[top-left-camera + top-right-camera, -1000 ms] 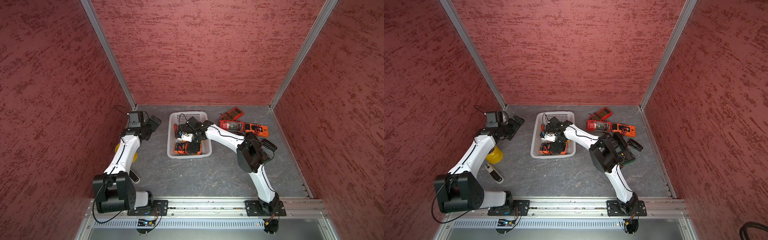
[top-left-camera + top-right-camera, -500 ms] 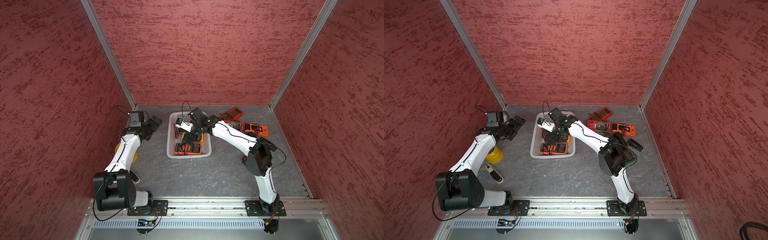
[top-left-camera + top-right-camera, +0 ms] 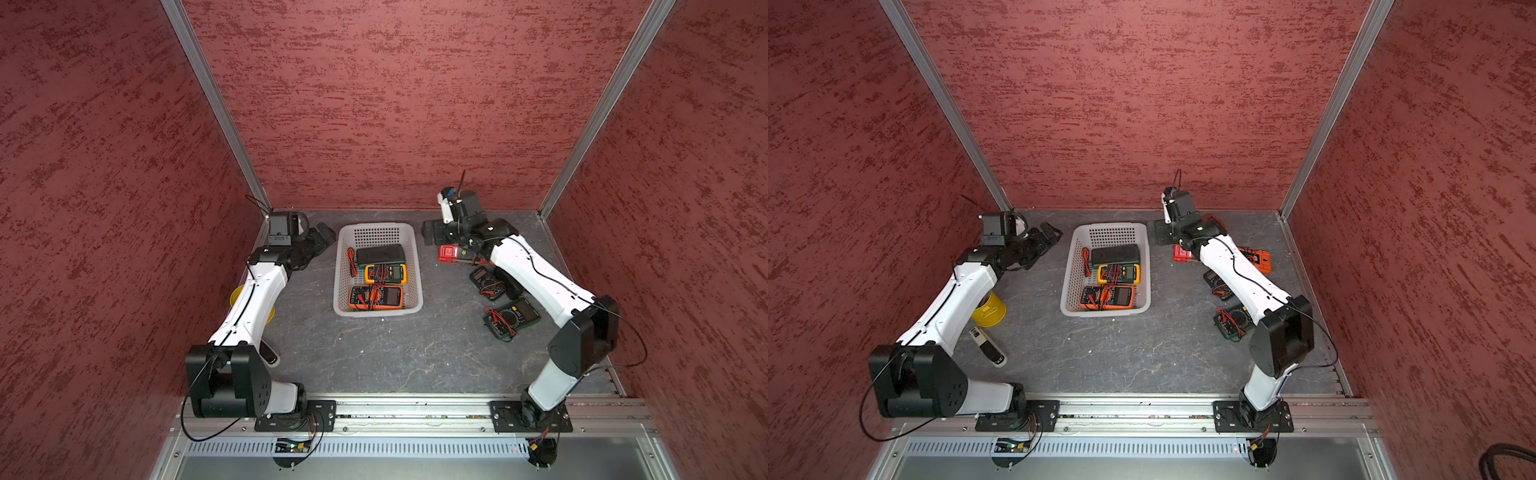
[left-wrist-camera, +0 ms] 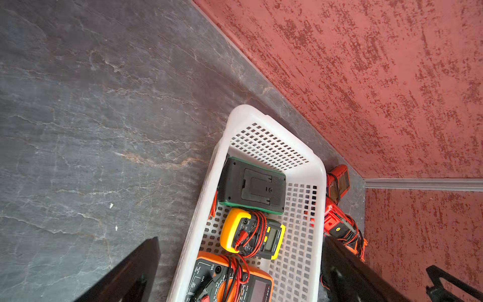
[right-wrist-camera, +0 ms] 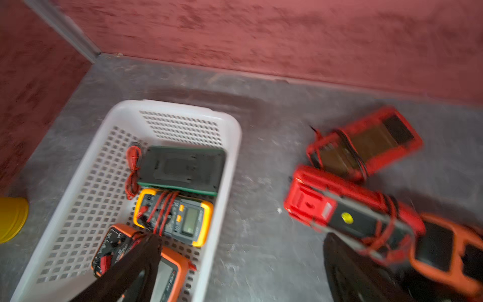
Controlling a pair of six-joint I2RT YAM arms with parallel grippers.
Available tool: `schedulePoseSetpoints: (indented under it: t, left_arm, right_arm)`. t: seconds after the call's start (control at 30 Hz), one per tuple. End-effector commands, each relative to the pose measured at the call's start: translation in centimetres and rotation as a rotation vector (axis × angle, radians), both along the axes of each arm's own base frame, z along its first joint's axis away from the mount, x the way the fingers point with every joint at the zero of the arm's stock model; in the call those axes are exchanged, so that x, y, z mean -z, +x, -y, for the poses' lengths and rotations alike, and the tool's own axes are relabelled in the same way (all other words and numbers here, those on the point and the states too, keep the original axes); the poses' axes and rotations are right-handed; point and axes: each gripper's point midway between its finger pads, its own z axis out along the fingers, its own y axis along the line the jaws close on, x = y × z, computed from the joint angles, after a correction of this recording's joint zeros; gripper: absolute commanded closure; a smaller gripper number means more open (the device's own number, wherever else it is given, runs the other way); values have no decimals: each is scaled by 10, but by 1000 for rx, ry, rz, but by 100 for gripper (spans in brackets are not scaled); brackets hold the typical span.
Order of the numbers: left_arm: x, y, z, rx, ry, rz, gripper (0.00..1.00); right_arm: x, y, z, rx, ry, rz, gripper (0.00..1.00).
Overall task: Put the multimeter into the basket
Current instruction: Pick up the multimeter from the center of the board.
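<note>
The white basket stands mid-table and holds three multimeters: a green one face down, a yellow one and an orange one. To its right lie a red multimeter, a black one and a green one; an orange one shows in a top view. My right gripper hovers open and empty between the basket and the red multimeter. Left of the basket, my left gripper is open and empty.
A yellow cup and a small black-and-white device lie under the left arm. Red walls close in the back and both sides. Another red meter lies near the back wall.
The right gripper rose out of the basket and swung right toward the red multimeters, holding nothing. The left arm has moved only a little.
</note>
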Motion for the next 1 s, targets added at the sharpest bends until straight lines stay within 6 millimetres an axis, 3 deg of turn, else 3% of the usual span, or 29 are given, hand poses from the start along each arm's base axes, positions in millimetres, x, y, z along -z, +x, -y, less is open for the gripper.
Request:
schedulePoseSetpoints:
  t: [0.0,0.07,0.17,0.27,0.43,0.6,0.97]
  left_arm:
    - [1,2,0,19,41,-7,0]
    - [2,3,2,26,39,-9,0]
    - [1,5,4,35,36,-5,0]
    - [2,8,7,48,36,-6,0]
    - [3,14,10,68,37,-14,0]
    - [3,17,11,75,35,-14,0]
    - [6,13,10,71,43,-16,0]
  right_arm:
    - [46,-41,62,278,17,-241,1]
    - [71,-70,99,440,16,-354,1]
    - [100,-111,139,630,45,-475,1]
    - [125,-144,161,743,97,-556,1]
    - [160,-176,178,827,141,-651,1]
    - [183,-180,186,867,183,-678,1]
    - [202,-167,206,966,195,-648,1]
